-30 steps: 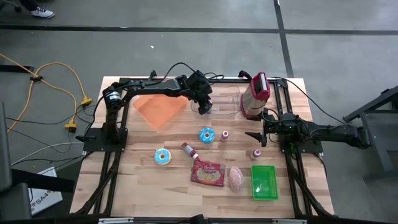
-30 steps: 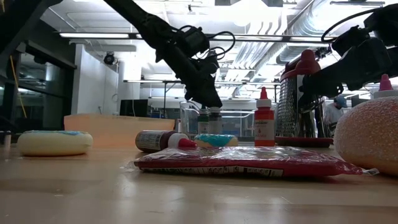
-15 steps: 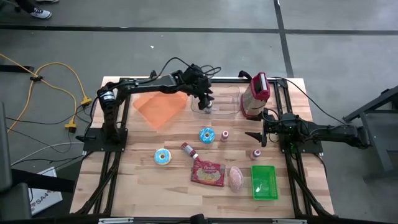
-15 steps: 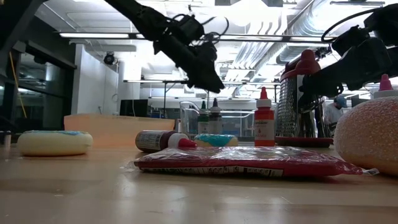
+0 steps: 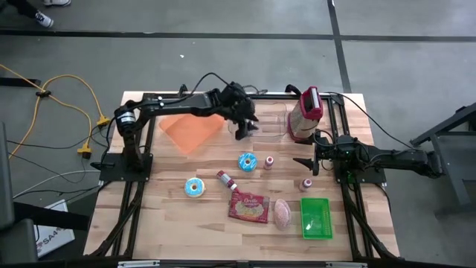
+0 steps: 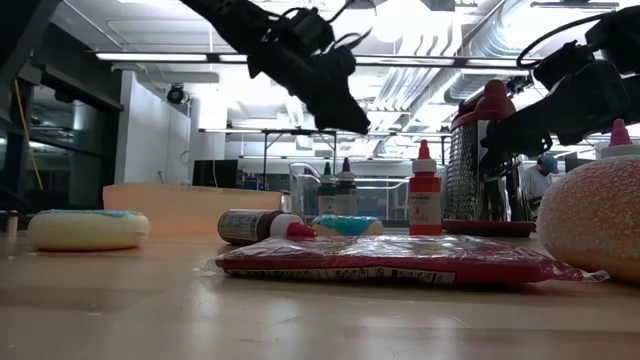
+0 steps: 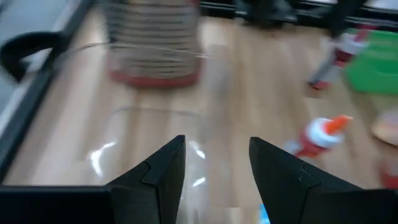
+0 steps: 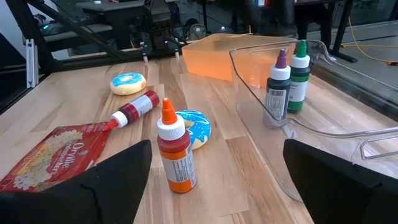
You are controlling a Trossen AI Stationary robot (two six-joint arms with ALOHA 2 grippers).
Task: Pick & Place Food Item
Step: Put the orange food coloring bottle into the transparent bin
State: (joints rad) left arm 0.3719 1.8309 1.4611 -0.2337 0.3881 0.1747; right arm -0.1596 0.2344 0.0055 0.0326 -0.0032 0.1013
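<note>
My left gripper (image 5: 242, 133) hangs open above the near side of a clear container (image 5: 262, 123) at the table's far middle, with nothing between its fingers (image 7: 216, 149). Two small bottles, one purple-capped (image 8: 277, 86) and one green-capped (image 8: 300, 74), stand upright in the container, below the gripper (image 6: 352, 122). A blue-iced doughnut (image 5: 248, 161), a second doughnut (image 5: 195, 187), a red popcorn bag (image 5: 248, 207) and a pink food lump (image 5: 282, 214) lie on the table. My right gripper (image 5: 300, 162) waits open at the right, touching nothing.
A red-topped grater (image 5: 305, 115) stands beside the container, an orange box (image 5: 192, 128) on its left. A green tray (image 5: 315, 217) lies at the near right. An orange-capped bottle (image 8: 174, 152), a lying red bottle (image 5: 226, 180) and another small bottle (image 5: 306, 183) stand among the food.
My left gripper has risen from just above the two bottles in the clear container to well above it, and has tipped toward level. The bottles stay standing where they were. The gap between its fingers looks unchanged.
</note>
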